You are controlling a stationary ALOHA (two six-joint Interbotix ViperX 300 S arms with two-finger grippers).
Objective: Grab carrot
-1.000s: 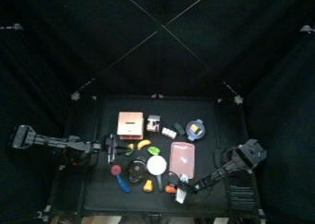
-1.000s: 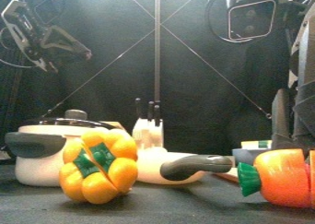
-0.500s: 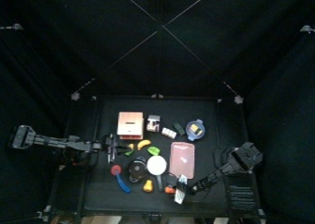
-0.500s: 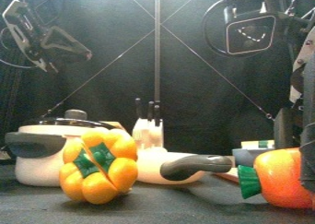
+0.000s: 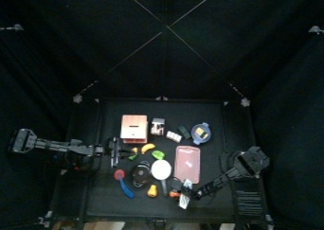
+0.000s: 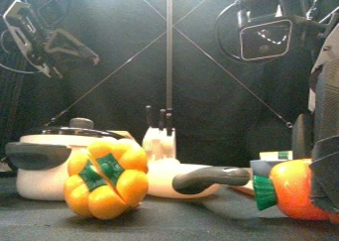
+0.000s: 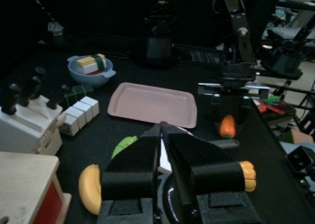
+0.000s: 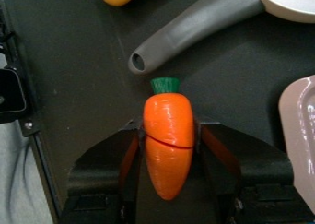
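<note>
Right tool (image 8: 170,147) now closer around carrot (image 8: 170,145)

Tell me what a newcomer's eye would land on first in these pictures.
The orange carrot with its green stub, lying between the right claw's open jaws at the table's front right. Next, the yellow bell pepper standing large at the front edge, with a grey-handled pot just behind it. The left claw hangs idle over the table's left side.
</note>
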